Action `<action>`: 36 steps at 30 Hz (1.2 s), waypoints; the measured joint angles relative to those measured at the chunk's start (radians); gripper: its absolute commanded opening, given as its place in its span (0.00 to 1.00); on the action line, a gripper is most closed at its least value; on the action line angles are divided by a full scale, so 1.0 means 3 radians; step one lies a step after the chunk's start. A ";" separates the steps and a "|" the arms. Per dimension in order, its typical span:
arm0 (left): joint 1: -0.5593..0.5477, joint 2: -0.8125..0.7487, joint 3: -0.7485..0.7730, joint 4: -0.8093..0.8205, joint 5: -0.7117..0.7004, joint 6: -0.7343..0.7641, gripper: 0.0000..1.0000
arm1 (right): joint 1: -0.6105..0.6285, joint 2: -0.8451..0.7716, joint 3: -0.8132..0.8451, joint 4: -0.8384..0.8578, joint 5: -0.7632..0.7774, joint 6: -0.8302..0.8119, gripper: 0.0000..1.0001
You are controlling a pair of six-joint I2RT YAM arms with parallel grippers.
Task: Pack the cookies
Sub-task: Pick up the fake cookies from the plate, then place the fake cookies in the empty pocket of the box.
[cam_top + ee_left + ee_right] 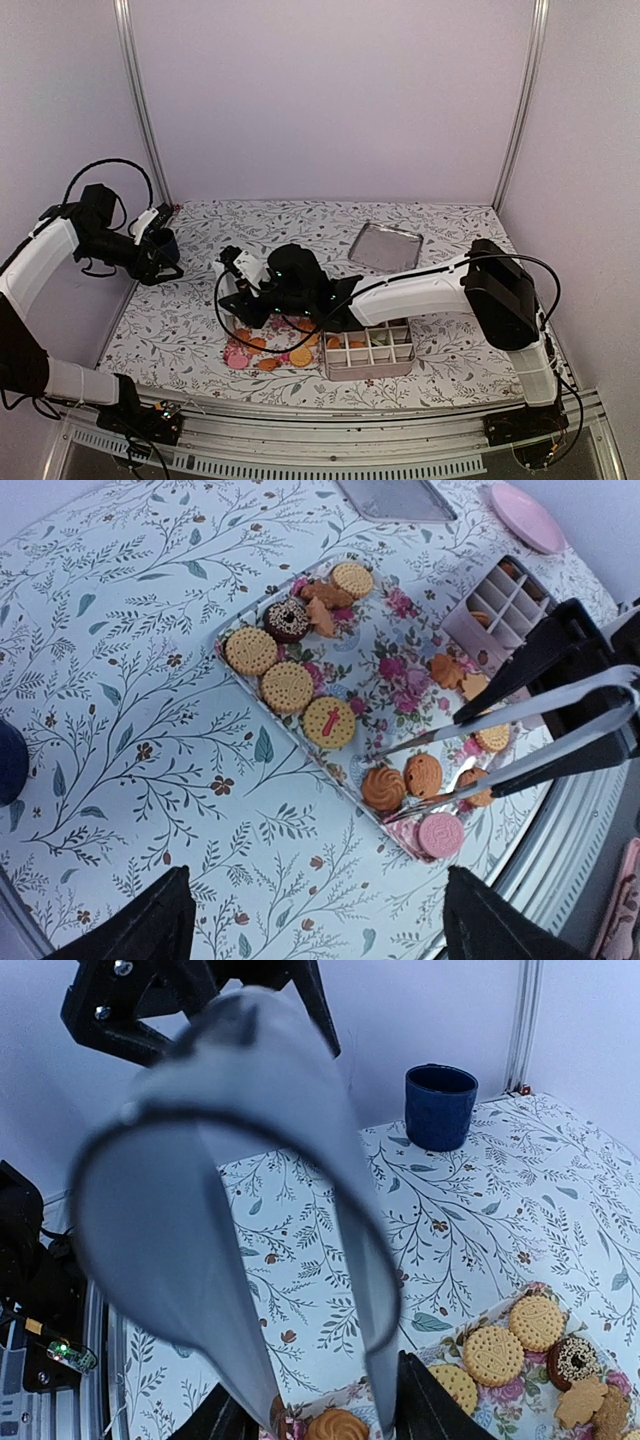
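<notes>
Looking down from the top view, we see the right arm [430, 285] stretched across the leaf-patterned desk [200, 310] to a rectangular floral tray [238, 356], just beside a pale divided box [368, 352]; the tool it carries is partly hidden there. The left wrist view shows it: the right pincer [580, 695] is clamped on long grey tongs [500, 710], whose 2 tips stand apart over the small flat round cookies [329, 722], mostly orange-tan, lying on that tray. It alone also shows a round pink plate [525, 518]. The left pincer [315, 875] hangs spread wide above the desk. Only the right wrist view shows the dark blue cup [440, 1107] whole, standing well beyond the tray.
</notes>
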 measured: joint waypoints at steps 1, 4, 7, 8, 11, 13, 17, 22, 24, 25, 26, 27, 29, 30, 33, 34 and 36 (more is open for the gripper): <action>0.0000 0.0000 0.0004 0.0006 -0.0005 0.0003 0.86 | 0.0009 0.0000 0.0000 0.0000 0.0000 0.0000 0.47; 0.0001 0.0009 0.0034 0.0029 -0.0018 0.0004 0.86 | 0.0029 0.0000 0.0000 -0.0006 0.0006 0.0001 0.44; 0.0000 0.0013 0.0057 0.0046 -0.0027 0.0004 0.86 | 0.0045 0.0000 -0.0001 -0.0010 0.0052 0.0006 0.38; 0.0000 0.0014 0.0061 0.0047 -0.0031 0.0004 0.86 | 0.0047 0.0000 -0.0001 -0.0010 0.0067 0.0010 0.36; 0.0000 0.0029 0.0074 0.0062 -0.0045 0.0004 0.86 | 0.0048 -0.0001 -0.0001 -0.0009 0.0130 0.0011 0.30; 0.0000 0.0037 0.0075 0.0084 -0.0058 0.0003 0.86 | 0.0047 -0.0004 -0.0001 -0.0009 0.0165 0.0005 0.24; 0.0000 0.0037 0.0075 0.0116 -0.0097 0.0003 0.85 | 0.0047 -0.0022 -0.0001 -0.0042 0.0244 -0.0011 0.16; 0.0000 0.0037 0.0075 0.0136 -0.0125 0.0001 0.86 | 0.0048 -0.0089 -0.0017 -0.0121 0.0346 -0.0020 0.12; 0.0000 0.0037 0.0076 0.0153 -0.0140 0.0001 0.85 | 0.0048 -0.0175 -0.0061 -0.0140 0.0407 -0.0025 0.12; 0.0000 0.0038 0.0076 0.0161 -0.0149 0.0001 0.85 | 0.0048 -0.0245 -0.0104 -0.0145 0.0437 -0.0027 0.12; 0.0000 0.0042 0.0078 0.0173 -0.0163 0.0001 0.85 | 0.0048 -0.0331 -0.0165 -0.0148 0.0474 -0.0028 0.11; 0.0000 0.0048 0.0083 0.0179 -0.0173 0.0001 0.85 | 0.0048 -0.0411 -0.0223 -0.0150 0.0509 -0.0028 0.11; 0.0000 0.0066 0.0100 0.0198 -0.0193 0.0001 0.85 | 0.0048 -0.0671 -0.0422 -0.0146 0.0610 -0.0028 0.11; 0.0001 0.0072 0.0108 0.0205 -0.0200 0.0001 0.85 | 0.0048 -0.0788 -0.0506 -0.0150 0.0661 -0.0028 0.11; 0.0001 0.0098 0.0141 0.0226 -0.0214 0.0001 0.85 | 0.0048 -0.1293 -0.0937 -0.0109 0.0847 -0.0014 0.11; 0.0001 0.0102 0.0148 0.0235 -0.0216 0.0001 0.85 | 0.0048 -0.1452 -0.1067 -0.0112 0.0904 0.0001 0.11; 0.0001 0.0111 0.0154 0.0267 -0.0225 0.0001 0.85 | 0.0048 -0.1757 -0.1330 -0.0102 0.1026 0.0037 0.11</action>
